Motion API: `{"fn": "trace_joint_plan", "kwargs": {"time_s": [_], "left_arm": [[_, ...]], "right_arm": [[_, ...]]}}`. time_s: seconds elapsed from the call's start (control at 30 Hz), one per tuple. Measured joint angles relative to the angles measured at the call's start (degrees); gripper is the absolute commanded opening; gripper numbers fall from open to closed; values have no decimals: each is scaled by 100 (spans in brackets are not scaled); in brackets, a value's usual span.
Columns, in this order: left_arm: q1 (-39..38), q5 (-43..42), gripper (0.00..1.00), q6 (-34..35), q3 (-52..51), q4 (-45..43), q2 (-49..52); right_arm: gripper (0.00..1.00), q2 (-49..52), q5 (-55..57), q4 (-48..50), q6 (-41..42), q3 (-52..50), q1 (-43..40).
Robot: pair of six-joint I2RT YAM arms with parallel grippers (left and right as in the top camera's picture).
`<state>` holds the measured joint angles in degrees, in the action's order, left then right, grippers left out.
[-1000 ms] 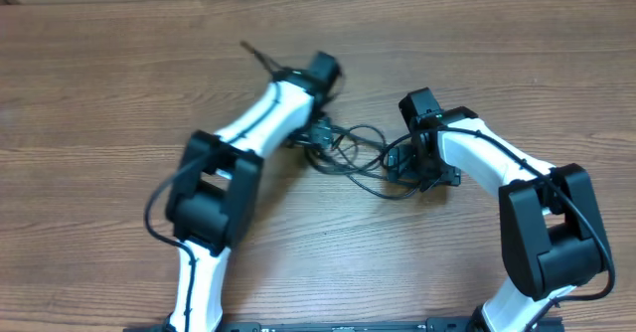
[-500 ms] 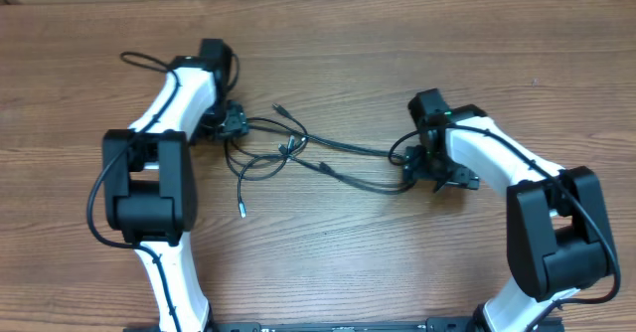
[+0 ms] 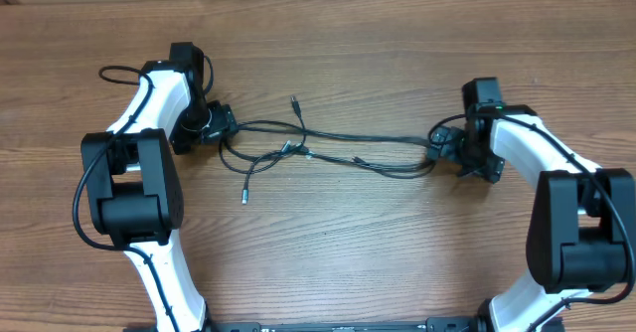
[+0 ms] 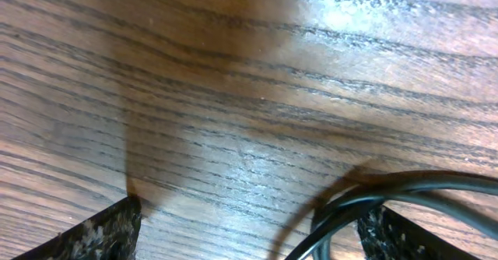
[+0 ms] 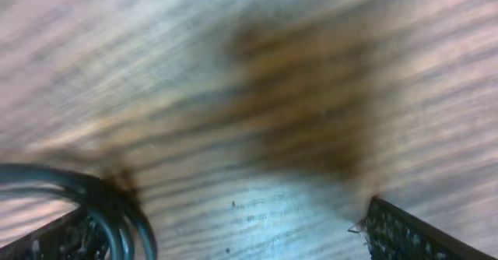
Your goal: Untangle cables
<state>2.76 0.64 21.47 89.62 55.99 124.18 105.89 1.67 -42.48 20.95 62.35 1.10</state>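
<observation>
Across the wood-grain surface (image 3: 328,262), the left hand (image 3: 219,125) sits with fingers spread, the black cables (image 3: 343,156) run from it, loosely knotted, to the right hand (image 3: 444,149), likewise spread; pulling-apart looks midway, so next probably means regripping one plug end (image 3: 243,200).

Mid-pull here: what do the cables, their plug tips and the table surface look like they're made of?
Cables: likely a rubber or plastic jacket, smooth black with a slight sheen, bending in soft loops. Plug tips: probably metal, going by the silvery colour, but too small to be sure. Table: wood or wood-look laminate, with brown grain lines and semi-gloss glare patches.
</observation>
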Motion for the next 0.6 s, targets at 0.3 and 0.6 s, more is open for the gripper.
{"fn": "trace_joint_plan", "kwargs": {"time_s": [0.3, 0.6], "left_arm": [[334, -1023, 87, -1130, -48, -621, -72], [-570, -2664, 91, -2354, -162, -1038, -68]], "right_arm": [[100, -39, -1733, 297, -850, 33, -157], [100, 7, -2645, 127, -922, 26, 260]]}}
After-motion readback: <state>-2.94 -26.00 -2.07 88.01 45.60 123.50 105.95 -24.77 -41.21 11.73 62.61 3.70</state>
